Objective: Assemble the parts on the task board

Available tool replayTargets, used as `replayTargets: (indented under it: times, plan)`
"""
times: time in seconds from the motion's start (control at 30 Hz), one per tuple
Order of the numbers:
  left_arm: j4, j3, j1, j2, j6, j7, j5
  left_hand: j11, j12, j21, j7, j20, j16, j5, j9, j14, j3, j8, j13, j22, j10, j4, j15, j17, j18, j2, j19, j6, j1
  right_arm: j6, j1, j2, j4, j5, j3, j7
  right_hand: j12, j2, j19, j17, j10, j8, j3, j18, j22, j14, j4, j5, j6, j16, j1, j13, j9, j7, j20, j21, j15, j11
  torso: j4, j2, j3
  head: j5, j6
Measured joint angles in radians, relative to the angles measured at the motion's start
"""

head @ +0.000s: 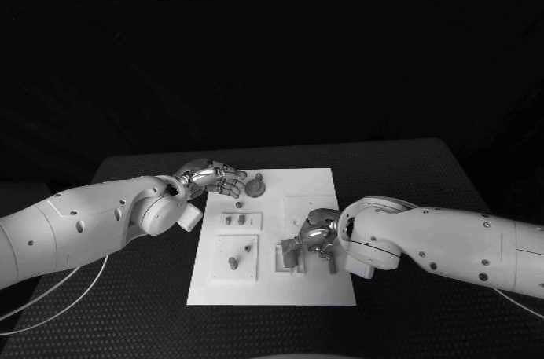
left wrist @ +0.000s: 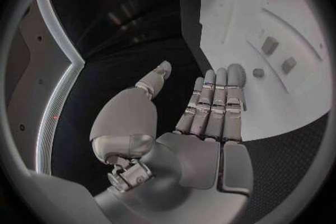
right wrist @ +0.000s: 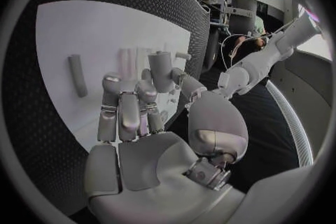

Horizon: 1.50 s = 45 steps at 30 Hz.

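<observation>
My left hand hovers at the far left corner of the flat white task board on the black worktop, its fingers straight, side by side and holding nothing, just beside a round grey disc part. My right hand is well above the board's right side with fingers curled toward a small upright grey part; I cannot tell whether it grips.

A white board with grey parts was seen on a black, finely textured table.
</observation>
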Motion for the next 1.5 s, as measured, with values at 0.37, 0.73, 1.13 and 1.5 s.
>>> replayTargets:
  times: [0.37,0.73,1.13,1.5]
  plan:
    - [0.0,0.0,0.0,0.0,0.003,-0.002,-0.001,0.003,0.0,0.0,0.0,0.0,0.0,0.0,0.0,0.0,0.0,0.0,0.0,-0.001,-0.003,0.0,0.0,0.0,-0.004,0.0,0.0,0.0,0.0,0.007,-0.021,0.04,-0.047,-0.001,0.0,0.001,0.0,0.0,0.0,-0.002,-0.004,0.0,-0.003,0.0,0.0,0.0,0.003,0.0,0.001,0.0,0.0,-0.001,-0.002,0.001,0.0,0.0,0.0,-0.004,0.0003,0.0,0.0004,0.002,-0.004]
    - [0.001,0.0,0.0,0.0,0.005,-0.005,-0.002,0.003,-0.004,0.0,0.0,0.0,0.0,0.0,-0.001,0.0,0.0,0.0,0.0,-0.001,-0.003,0.0,0.0,0.001,-0.005,0.0,0.0,0.0,0.0,0.011,-0.038,0.054,-0.078,-0.005,0.003,0.004,0.0,0.005,0.0,-0.003,-0.007,0.0,0.001,0.0,0.0,-0.005,0.006,0.0,0.001,0.0,-0.005,-0.002,-0.001,0.001,0.0,0.0,-0.004,0.0,0.0006,0.0,0.0007,0.008,-0.01]
    - [0.001,0.0,0.0,0.0,0.009,-0.009,-0.003,0.003,-0.004,0.0,0.0,0.0,-0.004,0.0,-0.003,0.0,0.0,0.0,-0.001,-0.002,-0.003,0.0,0.0,0.001,-0.005,0.0,0.0,0.0,0.0,0.017,-0.043,0.063,-0.09,-0.01,0.005,0.008,-0.007,0.002,-0.001,-0.012,-0.015,-0.001,0.001,0.0,0.0,-0.01,0.012,0.0,0.0,0.0,-0.016,-0.007,0.001,0.001,0.0,0.0,-0.002,0.0,0.0,0.0,0.0007,0.012,-0.017]
    - [0.0,0.0,0.0,0.0,0.01,-0.011,-0.004,0.006,-0.008,0.0,0.0,0.0,-0.004,0.0,-0.003,0.0,0.0,0.0,-0.001,-0.003,-0.006,0.0,0.0,0.002,-0.005,0.0,0.0,0.0,0.0,0.012,-0.047,0.066,-0.093,-0.023,0.005,0.011,-0.007,-0.02,-0.012,-0.028,-0.031,-0.012,0.001,0.0,0.0,-0.027,0.073,0.0,0.009,0.0,-0.078,-0.014,0.0,0.017,-0.001,0.0,0.0,0.002,-0.0005,0.0,0.0005,0.013,-0.017]
